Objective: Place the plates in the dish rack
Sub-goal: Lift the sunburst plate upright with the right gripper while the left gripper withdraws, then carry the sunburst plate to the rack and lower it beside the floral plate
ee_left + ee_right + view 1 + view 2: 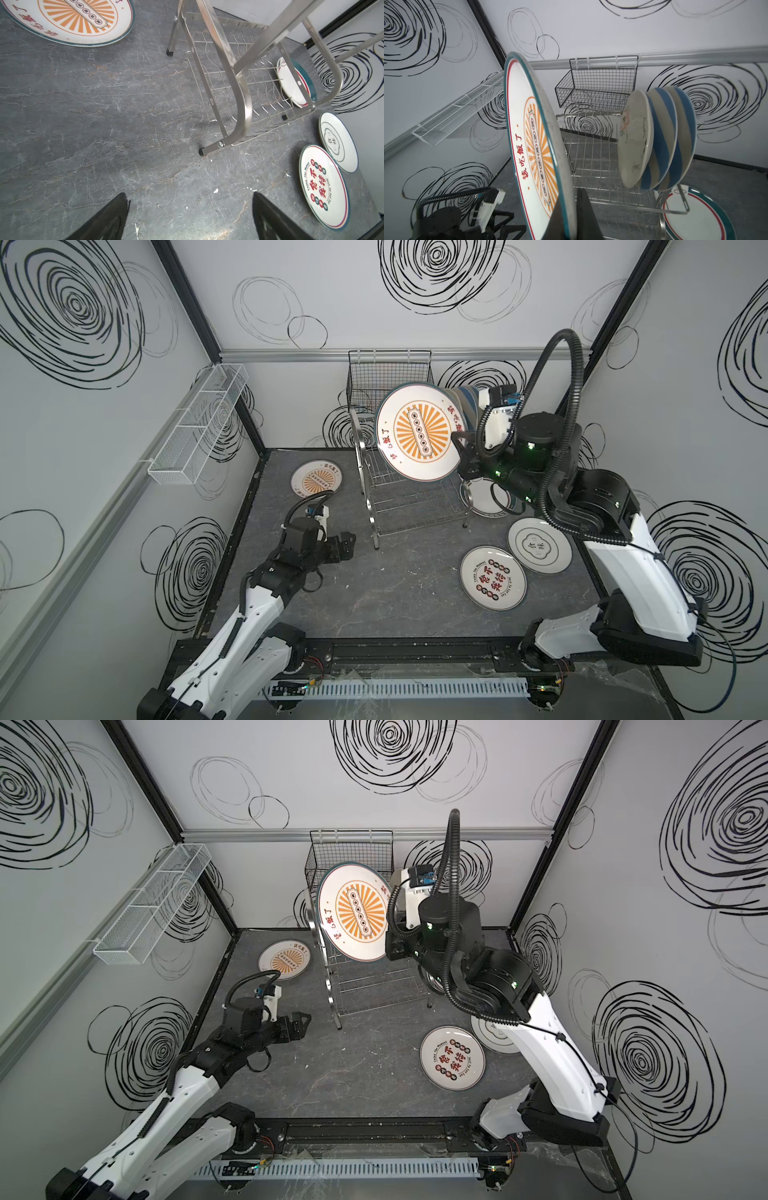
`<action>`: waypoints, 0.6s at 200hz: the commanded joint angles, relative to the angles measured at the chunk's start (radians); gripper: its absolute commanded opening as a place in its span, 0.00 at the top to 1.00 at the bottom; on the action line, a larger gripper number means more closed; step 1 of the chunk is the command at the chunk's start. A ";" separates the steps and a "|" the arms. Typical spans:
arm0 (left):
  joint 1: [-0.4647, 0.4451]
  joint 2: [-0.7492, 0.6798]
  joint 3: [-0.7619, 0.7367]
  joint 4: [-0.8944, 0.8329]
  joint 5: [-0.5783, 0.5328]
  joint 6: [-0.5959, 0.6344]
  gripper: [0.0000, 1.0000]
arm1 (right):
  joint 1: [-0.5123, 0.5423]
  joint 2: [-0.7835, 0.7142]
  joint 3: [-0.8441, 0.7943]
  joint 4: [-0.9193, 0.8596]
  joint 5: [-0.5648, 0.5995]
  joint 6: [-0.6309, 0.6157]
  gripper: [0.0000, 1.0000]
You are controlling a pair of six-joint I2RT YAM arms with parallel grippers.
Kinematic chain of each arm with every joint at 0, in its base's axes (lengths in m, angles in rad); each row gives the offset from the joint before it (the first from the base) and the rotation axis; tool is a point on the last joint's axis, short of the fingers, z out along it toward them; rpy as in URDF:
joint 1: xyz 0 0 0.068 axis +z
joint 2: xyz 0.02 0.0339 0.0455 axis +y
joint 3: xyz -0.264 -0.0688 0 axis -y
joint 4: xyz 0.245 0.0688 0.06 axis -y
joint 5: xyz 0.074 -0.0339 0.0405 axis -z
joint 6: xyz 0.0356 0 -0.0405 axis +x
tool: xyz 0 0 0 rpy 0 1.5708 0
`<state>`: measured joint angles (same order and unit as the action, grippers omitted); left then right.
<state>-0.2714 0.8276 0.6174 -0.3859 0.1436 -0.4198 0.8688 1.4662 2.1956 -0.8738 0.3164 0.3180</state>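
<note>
Your right pincer (569, 212) pinches the sunburst plate (533, 145); its wrist view bares striped plates (671, 135) beyond it, mostly hidden from above. Your left pincer (190, 195) stands spread.

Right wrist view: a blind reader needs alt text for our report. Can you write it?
The right tool pinches the rim of an orange sunburst plate, held on edge above the steel dish rack. Three plates stand in its upper slots; a black wire basket hangs behind.
</note>
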 commanded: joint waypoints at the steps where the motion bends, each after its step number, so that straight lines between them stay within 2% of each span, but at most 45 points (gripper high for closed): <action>1: 0.041 -0.007 -0.008 0.056 0.069 0.031 0.04 | -0.007 0.065 0.127 -0.014 0.171 -0.065 1.00; 31: 0.103 0.000 -0.013 0.076 0.120 0.032 0.04 | -0.008 0.098 0.118 0.085 0.379 -0.080 1.00; 50: 0.124 -0.001 -0.018 0.087 0.149 0.033 0.04 | -0.007 0.071 0.014 0.200 0.471 -0.101 1.00; 74: 0.131 0.004 -0.021 0.096 0.178 0.035 0.04 | -0.005 0.031 -0.118 0.329 0.556 -0.140 1.00; 120: 0.148 0.006 -0.026 0.107 0.208 0.033 0.04 | -0.006 0.052 -0.218 0.402 0.671 -0.176 1.00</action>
<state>-0.1379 0.8330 0.6010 -0.3325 0.3134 -0.4072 0.8646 1.5330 1.9907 -0.6144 0.8623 0.1738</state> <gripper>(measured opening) 0.958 0.091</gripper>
